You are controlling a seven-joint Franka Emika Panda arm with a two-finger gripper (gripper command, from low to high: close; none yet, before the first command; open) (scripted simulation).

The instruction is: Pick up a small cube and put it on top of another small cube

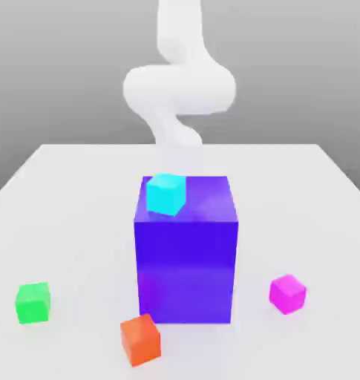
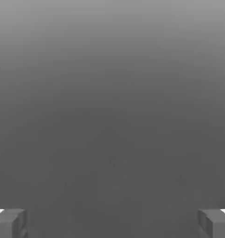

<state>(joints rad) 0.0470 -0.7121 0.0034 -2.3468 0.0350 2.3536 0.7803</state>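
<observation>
Gripper [image 2: 112,224]: open, its two fingers [image 2: 9,224] parted wide, one at either side of the hand view.

Robot arm [image 1: 180,89]: white, rounded segments; seen at the top of the exterior view, around its middle, behind the big block.

Big block [image 1: 185,271]: blue-violet, upright on the table, one face toward the exterior view's camera; by far the largest of the five blocks.

Cyan cube [image 1: 165,194]: small, on top of the big block, toward the exterior view's left and turned at an angle to the block's edges.

Pink cube [image 1: 287,294]: small, bright magenta; on the table, apart from the big block, to its side at the exterior view's right. Set at an angle.

Orange cube [image 1: 141,340]: small, orange-red; on the table before the big block's near corner at the exterior view's left. Turned at an angle; contact with the block cannot be told.

Green cube [image 1: 33,303]: small; on the table, well apart from the big block, toward the exterior view's left.

Table [image 1: 79,223]: pale, flat, plain.
</observation>
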